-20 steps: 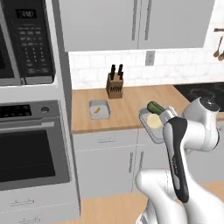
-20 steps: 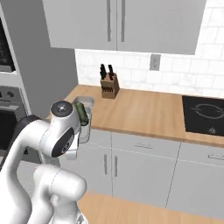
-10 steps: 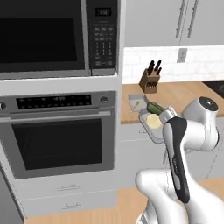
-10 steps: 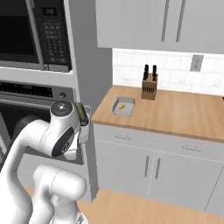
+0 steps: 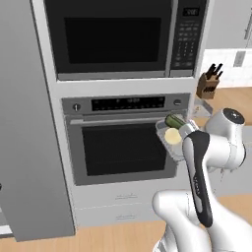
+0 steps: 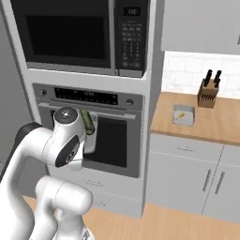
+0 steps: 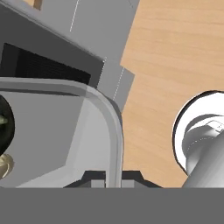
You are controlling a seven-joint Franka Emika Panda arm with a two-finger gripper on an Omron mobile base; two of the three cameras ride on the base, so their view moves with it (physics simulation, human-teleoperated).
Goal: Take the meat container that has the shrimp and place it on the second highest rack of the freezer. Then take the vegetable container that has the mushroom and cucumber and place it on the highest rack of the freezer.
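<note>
Clamped tight, our gripper [image 7: 105,179] holds the rim of the vegetable container [image 5: 172,140], which we carry in the air before the wall oven [image 5: 125,142]. Cucumber [image 5: 173,120] and a pale mushroom [image 5: 172,136] sit inside it. On the counter [image 6: 206,124] lies another small container [image 6: 183,115], near the knife block [image 6: 209,89].

You face a tall white oven column: a black microwave [image 5: 115,37] sits above a built-in wall oven [image 5: 123,142] with a dark glass door. To your right, a wooden counter [image 6: 206,124] carries a knife block [image 6: 209,89], over grey base cabinets [image 6: 187,176]. White tiled wall [image 6: 187,70] behind, wood floor [image 6: 168,225] below.
</note>
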